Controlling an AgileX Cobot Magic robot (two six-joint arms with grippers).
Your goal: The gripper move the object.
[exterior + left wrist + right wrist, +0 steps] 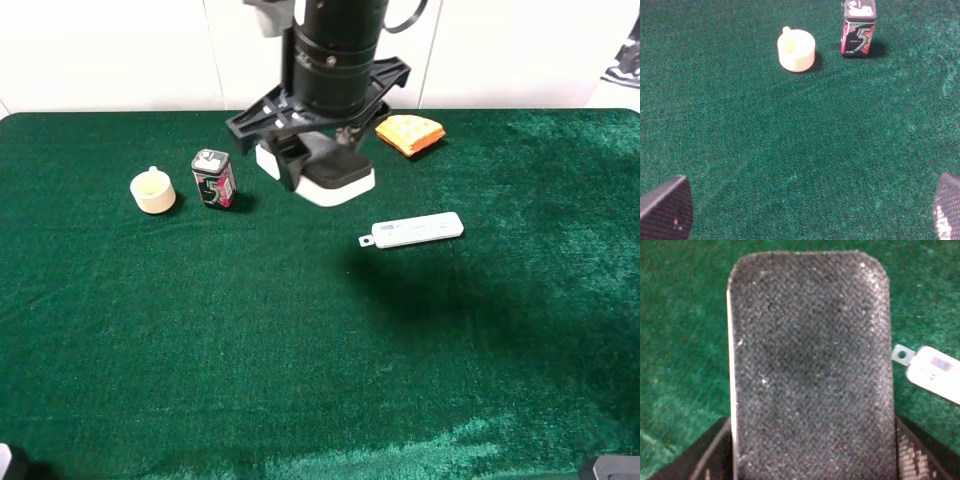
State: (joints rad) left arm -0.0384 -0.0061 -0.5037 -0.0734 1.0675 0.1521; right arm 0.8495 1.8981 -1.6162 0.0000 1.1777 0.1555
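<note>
**A:** What is nearest?

**B:** The left fingers (665, 210), spread wide over the bare green tabletop (200, 360) and holding nothing.

**A:** And further out?

**B:** A slim white test stick (415, 230). Beyond it is a cream cup (153, 190) with a gum pack (213, 178) just beside it. To the right of those, the object (345, 185) hangs above the tabletop under the right arm (335, 60). An orange patterned item (410, 133) sits near its far side.

**A:** Do the right fingers have it?

**B:** The right fingers (710, 455) straddle it, one flush against each long side of the grey felt top. They look closed on the block, but I can't tell how hard they press.

**A:** Which step is this, then?

**B:** The carry, I'd say, with the grasp already made. The white base hangs clear of the cloth.

**A:** And next?

**B:** Carrying it on sideways, since the base is already clear of that nap. The stick lies close on one side, so the path should keep clear of it and of the orange item.
</note>
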